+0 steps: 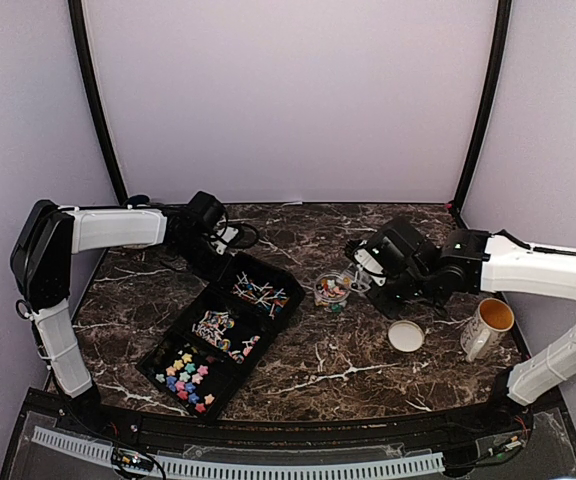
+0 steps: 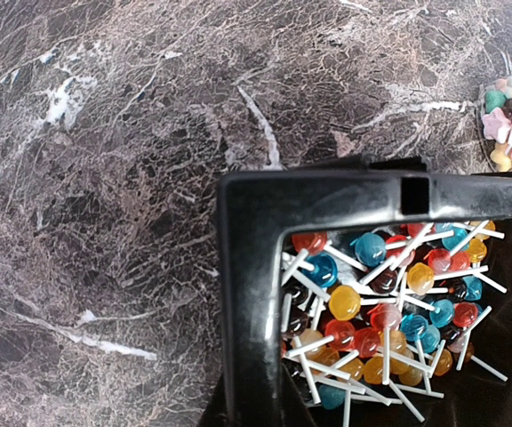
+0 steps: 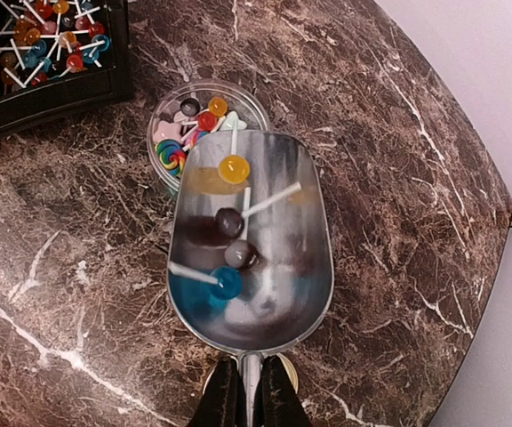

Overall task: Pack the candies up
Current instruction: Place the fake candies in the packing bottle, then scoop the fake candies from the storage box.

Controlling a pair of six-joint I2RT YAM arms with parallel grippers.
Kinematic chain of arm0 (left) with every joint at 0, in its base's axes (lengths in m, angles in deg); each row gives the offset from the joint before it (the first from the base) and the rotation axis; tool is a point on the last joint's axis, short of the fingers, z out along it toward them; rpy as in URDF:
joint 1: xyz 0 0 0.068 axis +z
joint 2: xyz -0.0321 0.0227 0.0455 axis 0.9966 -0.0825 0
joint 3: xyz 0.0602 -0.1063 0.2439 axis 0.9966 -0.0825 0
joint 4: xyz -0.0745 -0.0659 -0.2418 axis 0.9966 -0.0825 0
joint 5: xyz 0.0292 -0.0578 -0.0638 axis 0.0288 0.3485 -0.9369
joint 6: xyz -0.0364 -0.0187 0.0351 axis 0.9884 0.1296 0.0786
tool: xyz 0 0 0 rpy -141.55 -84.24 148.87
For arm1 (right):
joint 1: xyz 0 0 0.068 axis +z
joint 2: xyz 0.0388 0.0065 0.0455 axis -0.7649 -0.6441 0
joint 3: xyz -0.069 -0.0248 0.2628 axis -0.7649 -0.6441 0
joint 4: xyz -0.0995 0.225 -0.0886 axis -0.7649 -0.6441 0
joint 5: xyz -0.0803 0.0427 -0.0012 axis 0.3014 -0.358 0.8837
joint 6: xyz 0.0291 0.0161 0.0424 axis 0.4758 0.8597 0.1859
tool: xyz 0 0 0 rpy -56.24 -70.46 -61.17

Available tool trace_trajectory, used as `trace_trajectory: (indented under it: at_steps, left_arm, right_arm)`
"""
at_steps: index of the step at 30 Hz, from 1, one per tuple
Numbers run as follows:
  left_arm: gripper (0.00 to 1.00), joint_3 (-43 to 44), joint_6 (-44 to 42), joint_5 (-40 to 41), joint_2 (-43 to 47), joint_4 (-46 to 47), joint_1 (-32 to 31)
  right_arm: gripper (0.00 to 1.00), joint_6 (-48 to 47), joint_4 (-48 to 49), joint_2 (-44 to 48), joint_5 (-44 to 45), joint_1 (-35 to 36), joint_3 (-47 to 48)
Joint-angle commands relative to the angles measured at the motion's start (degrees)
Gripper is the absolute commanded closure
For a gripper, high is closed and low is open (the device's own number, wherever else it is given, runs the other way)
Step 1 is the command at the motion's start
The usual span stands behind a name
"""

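Observation:
A black three-part tray (image 1: 184, 314) lies left of centre. It holds star-shaped candies (image 1: 186, 378) nearest, mixed candies (image 1: 223, 330) in the middle and lollipops (image 1: 260, 292) in the far part. My left gripper (image 1: 216, 243) is shut on the tray's far corner rim (image 2: 247, 294), beside the lollipops (image 2: 389, 302). My right gripper (image 3: 249, 396) is shut on the handle of a metal scoop (image 3: 256, 240). Several lollipops lie in the scoop, and its lip hangs over a clear jar (image 3: 254, 105) part-filled with candies (image 3: 185, 133).
A round tan lid (image 1: 406, 336) lies on the dark marble table right of the jar (image 1: 333, 292). A white mug (image 1: 488, 328) stands further right, close to the right arm. Pale walls close in the back and both sides.

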Motion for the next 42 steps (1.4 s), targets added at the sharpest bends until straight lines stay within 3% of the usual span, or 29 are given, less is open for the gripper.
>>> trace_trajectory:
  at_steps: [1, 25, 32, 42]
  left_arm:
    - [1.00, 2.5, 0.5, -1.4, 2.6, 0.8, 0.3]
    - [1.00, 2.6, 0.5, -1.5, 2.4, 0.8, 0.3]
    - [1.00, 2.8, 0.3, -2.0, 2.4, 0.8, 0.3]
    - [1.00, 2.7, -0.1, -3.2, 2.3, 0.9, 0.2]
  right_arm:
    - [1.00, 0.8, -3.3, -1.6, 0.2, -0.3, 2.8]
    - [1.00, -0.3, -12.6, -7.9, 1.7, 0.2, 11.9]
    - [1.00, -2.3, -7.6, -6.8, 0.5, 0.5, 12.0]
    - [1.00, -13.0, 6.7, -1.6, -3.3, 3.9, 6.6]
